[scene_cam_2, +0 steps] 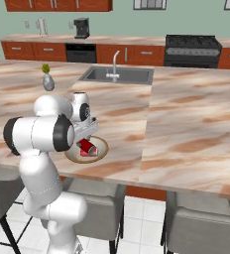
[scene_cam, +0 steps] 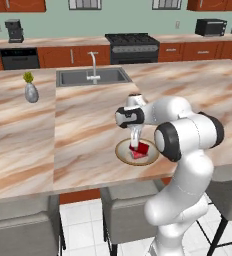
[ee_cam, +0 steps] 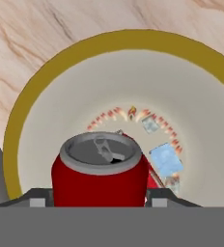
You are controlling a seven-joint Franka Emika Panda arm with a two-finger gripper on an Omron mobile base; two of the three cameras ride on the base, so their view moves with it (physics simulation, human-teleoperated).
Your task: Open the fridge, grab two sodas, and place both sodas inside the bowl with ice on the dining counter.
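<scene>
A kitchen with a pale green back wall (scene_cam: 53,22) and reddish-brown wall cabinets (scene_cam_2: 57,5) is shown. Along that wall a run of lower cabinets (scene_cam: 73,56) carries a black stove (scene_cam: 132,47), a coffee maker (scene_cam: 14,31) and a toaster oven (scene_cam: 210,27). The foreground is occupied by the dining counter (scene_cam: 83,125), a broad marbled tan-and-pink slab into which a grey sink (scene_cam: 93,77) with a faucet (scene_cam: 93,66) is set. Grey stools (scene_cam_2: 201,225) are tucked under its near edge over a white tiled floor (scene_cam: 83,225). A small grey vase (scene_cam: 31,92) stands on the counter, well apart from the bowl (ee_cam: 32,96), which rests near the counter's front edge. Ice cubes (ee_cam: 165,159) lie inside the bowl. A tilted soda can (ee_cam: 100,176) is seen between the fingers of the gripper (scene_cam: 136,144), over the bowl's interior; whether it is gripped or released cannot be told. A second red can (scene_cam: 142,148) lies in the bowl.
</scene>
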